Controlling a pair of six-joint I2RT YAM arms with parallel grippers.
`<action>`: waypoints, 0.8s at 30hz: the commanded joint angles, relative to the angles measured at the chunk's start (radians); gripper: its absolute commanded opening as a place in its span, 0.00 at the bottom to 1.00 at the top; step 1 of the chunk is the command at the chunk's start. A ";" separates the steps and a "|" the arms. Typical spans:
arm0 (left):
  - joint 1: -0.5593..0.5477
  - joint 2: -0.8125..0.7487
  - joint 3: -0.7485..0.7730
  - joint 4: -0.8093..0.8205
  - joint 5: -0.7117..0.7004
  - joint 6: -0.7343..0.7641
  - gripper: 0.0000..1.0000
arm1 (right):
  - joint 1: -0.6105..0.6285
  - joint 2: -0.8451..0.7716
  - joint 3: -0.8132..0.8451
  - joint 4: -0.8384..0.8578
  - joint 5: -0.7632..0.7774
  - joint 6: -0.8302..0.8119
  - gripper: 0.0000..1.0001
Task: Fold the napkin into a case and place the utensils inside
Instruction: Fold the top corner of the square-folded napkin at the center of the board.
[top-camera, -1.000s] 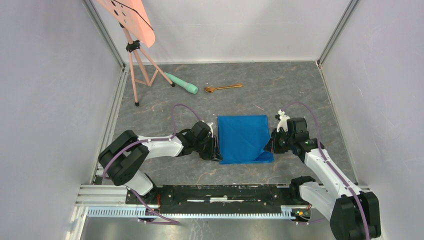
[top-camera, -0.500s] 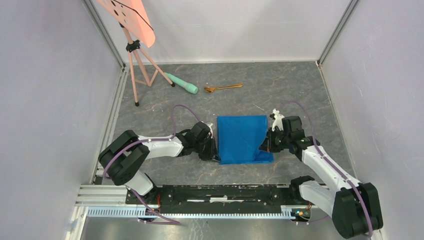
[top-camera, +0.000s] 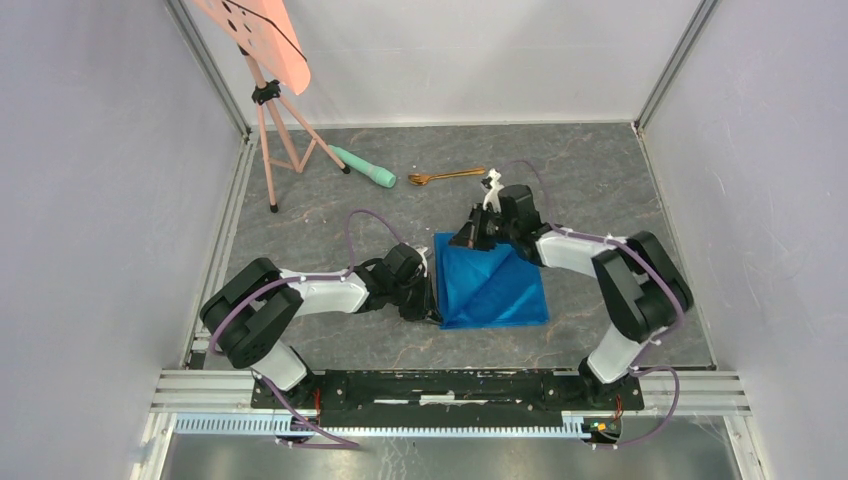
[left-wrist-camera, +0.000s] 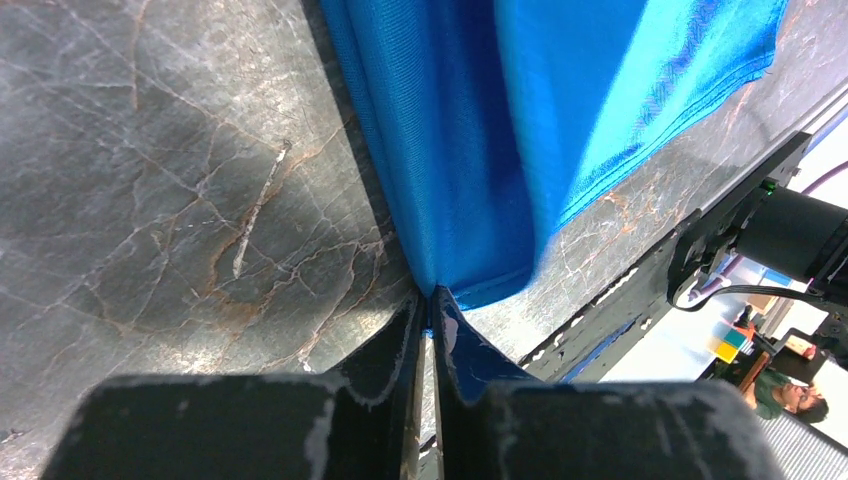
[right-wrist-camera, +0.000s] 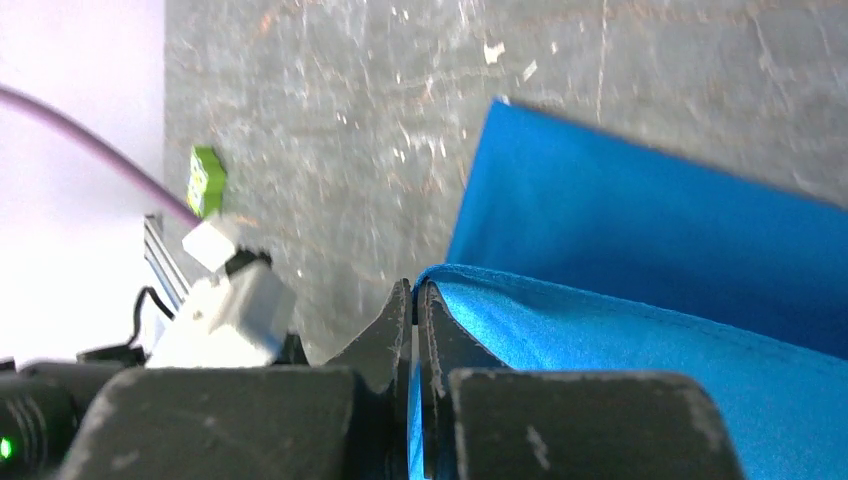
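napkin (top-camera: 495, 290) mid-frame on the surface (top-camera: 600, 180), left jaws clenched on its lower-left corner, right jaws gripping the folded-over corner at upper centre: best laid down taut, edges matched.

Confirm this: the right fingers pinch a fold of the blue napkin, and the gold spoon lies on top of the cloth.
Wrong on the spoon: it lies on the bare table beyond the napkin, near the mint-green cylinder, as the top external view shows. The right fingers do pinch a fold of the napkin.
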 joint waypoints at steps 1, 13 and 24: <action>-0.015 0.051 -0.045 -0.098 -0.103 0.008 0.13 | 0.009 0.112 0.095 0.179 -0.039 0.085 0.00; -0.019 0.049 -0.049 -0.089 -0.106 0.011 0.10 | 0.009 0.196 0.116 0.188 -0.007 0.067 0.01; -0.023 0.046 -0.053 -0.081 -0.105 0.012 0.09 | 0.009 0.271 0.191 0.148 0.022 0.033 0.00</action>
